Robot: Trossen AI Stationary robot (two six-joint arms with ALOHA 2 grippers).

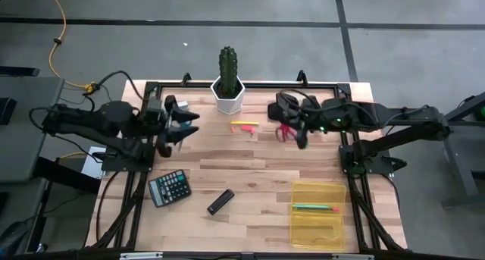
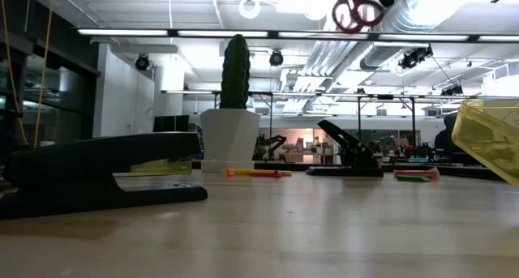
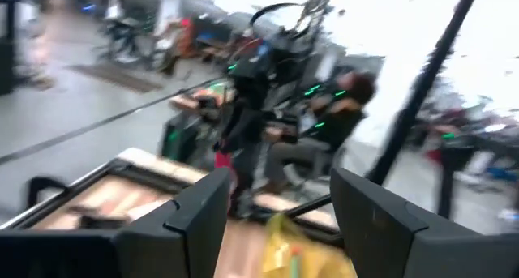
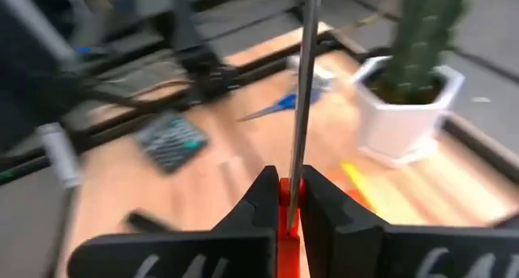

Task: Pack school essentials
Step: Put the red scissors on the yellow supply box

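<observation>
The red-handled scissors (image 4: pixel 293 108) are clamped in the right end effector (image 4: pixel 289 198), lifted; the left end effector's (image 3: pixel 280 209) fingers are held apart; no writing can be read.

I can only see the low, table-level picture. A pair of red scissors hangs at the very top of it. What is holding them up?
Observer: The right arm's fingers are shut on the handle of the red-handled scissors, with the blades pointing back toward the wrist.
Visitor: Where might they go?
Observer: Probably the yellow box. From above, a green pen already lies in it.
Visitor: And the other arm?
Observer: The left arm's fingers are open and empty, above the table's left side.
</observation>
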